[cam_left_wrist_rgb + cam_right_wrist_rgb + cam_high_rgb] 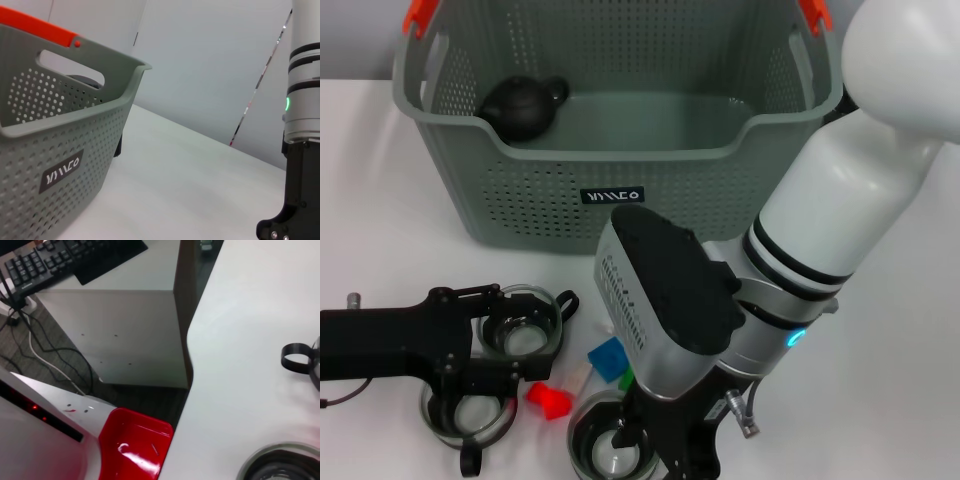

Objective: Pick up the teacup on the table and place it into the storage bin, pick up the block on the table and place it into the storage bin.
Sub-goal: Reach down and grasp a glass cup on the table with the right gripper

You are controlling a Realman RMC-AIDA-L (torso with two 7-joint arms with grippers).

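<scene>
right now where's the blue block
In the head view the blue block sits on the table near the front, between the left tool and the right arm's wrist, with the red block just beside it and glass cups around.

The right gripper (660, 450) hides part of a glass teacup (610, 445); frame edge crops both.

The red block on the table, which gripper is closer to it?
Left. The left gripper sits right beside the red block, among the glass teacups. The right gripper is farther off on the block's other side, over another teacup.
</scene>
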